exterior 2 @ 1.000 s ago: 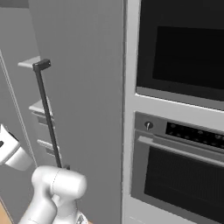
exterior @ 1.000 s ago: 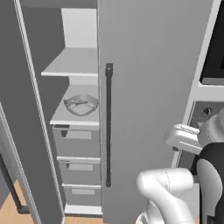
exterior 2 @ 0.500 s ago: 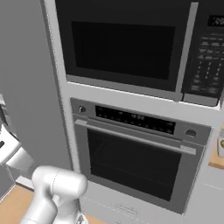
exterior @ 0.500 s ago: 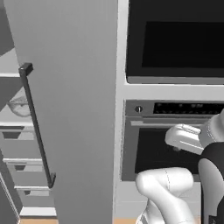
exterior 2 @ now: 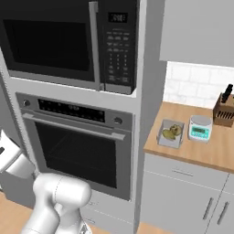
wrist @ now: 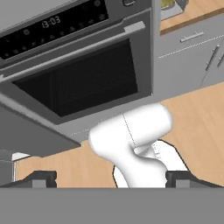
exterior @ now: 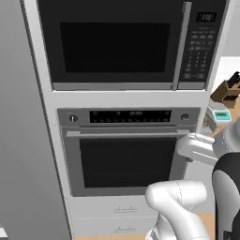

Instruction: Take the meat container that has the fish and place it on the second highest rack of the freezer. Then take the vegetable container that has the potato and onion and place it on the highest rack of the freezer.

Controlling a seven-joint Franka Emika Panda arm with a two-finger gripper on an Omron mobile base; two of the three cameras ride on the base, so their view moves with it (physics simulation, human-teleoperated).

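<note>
The vegetable container [exterior 2: 171, 134] with the potato and onion [exterior 2: 172, 132] sits on the wooden table [exterior 2: 215, 153] at the middle right of the right base view, beside a scale [exterior 2: 200, 127], so this second part is not yet done. The claw [wrist: 111, 179], at the bottom of the hand view, stands wide open and holds nothing.

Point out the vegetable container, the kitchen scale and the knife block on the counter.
vegetable container [exterior 2: 171, 133]: right base view, near rim.
kitchen scale [exterior 2: 200, 127]: right base view, its top.
knife block [exterior 2: 224, 114]: right base view, wooden front.
</note>
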